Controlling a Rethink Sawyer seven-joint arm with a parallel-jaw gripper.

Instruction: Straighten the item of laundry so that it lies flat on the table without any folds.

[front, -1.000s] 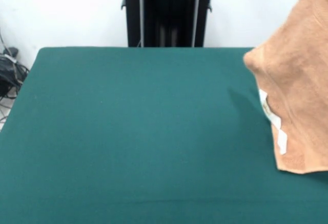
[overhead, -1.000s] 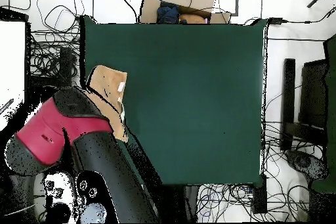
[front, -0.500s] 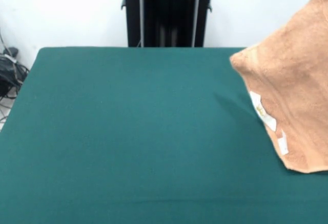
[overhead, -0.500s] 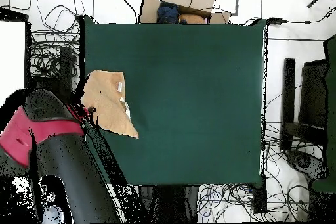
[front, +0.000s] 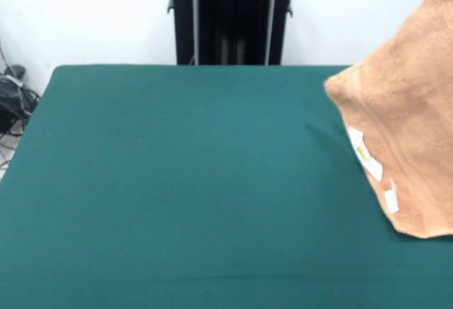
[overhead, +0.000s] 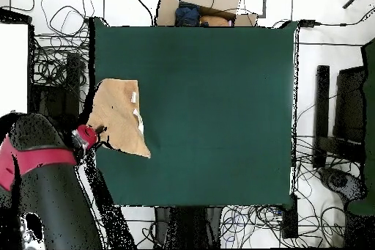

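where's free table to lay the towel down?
Nearly the whole table is bare, from the towel across to the opposite edge. The towel hangs at one side edge, beside the arm; that side alone is crowded.

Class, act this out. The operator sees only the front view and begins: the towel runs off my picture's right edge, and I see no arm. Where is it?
Observer: Overhead, the red and black arm reaches in from the bottom left corner, and its end meets the towel.
Operator: Is the whole towel over the table?
Observer: Nearly. It sits at the table edge on the picture's left, one corner at or just past it.
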